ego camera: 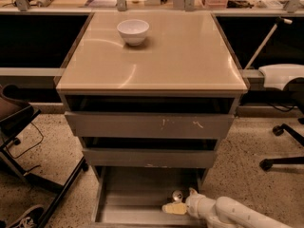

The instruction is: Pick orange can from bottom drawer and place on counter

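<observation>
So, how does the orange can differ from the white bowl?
Size: the orange can is much smaller than the white bowl. Place: the can stands in the bottom drawer, the bowl on the counter. Top: the can shows a closed silver top, the bowl is open upward. The gripper is in the drawer right beside the can, far from the bowl. Both stand upright.

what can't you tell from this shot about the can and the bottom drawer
- orange can, camera view: only its silver top shows; its body is lost in shadow beside the gripper.
- gripper, low in the bottom drawer next to the can: whether it touches the can cannot be told.
- bottom drawer: front cut off by the picture's lower edge; rear hidden under the drawer above.
</observation>
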`<state>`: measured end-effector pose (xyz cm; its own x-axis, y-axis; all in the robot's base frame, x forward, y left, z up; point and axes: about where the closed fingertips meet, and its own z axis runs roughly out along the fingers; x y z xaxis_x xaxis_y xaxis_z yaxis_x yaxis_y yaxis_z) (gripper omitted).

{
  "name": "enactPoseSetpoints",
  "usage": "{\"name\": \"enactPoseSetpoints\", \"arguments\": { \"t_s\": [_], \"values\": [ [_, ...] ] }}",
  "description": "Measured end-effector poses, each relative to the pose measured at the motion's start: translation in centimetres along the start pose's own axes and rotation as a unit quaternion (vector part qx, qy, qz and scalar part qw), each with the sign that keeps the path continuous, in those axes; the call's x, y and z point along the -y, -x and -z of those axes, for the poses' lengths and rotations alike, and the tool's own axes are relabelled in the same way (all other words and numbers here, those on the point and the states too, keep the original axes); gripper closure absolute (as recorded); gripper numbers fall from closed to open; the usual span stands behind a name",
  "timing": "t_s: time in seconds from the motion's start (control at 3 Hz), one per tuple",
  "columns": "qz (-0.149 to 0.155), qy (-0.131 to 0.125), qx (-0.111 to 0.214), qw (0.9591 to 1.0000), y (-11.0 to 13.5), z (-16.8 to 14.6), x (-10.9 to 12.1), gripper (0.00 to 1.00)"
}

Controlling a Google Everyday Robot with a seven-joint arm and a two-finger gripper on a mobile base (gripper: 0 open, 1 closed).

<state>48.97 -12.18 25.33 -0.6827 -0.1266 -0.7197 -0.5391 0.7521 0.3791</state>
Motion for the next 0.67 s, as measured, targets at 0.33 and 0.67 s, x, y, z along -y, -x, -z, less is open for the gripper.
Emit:
{"name": "enactPoseSetpoints", "arguments": {
  "t_s": [0.33,0.67],
  "values": [
    [-0.016,0.018,-0.017,0.9996,-2.5,-2.3,-0.7,0.00],
    [-0.030,0.029,-0.028,0.9987,-4.5,-4.6,-1.2,0.00]
  ]
}}
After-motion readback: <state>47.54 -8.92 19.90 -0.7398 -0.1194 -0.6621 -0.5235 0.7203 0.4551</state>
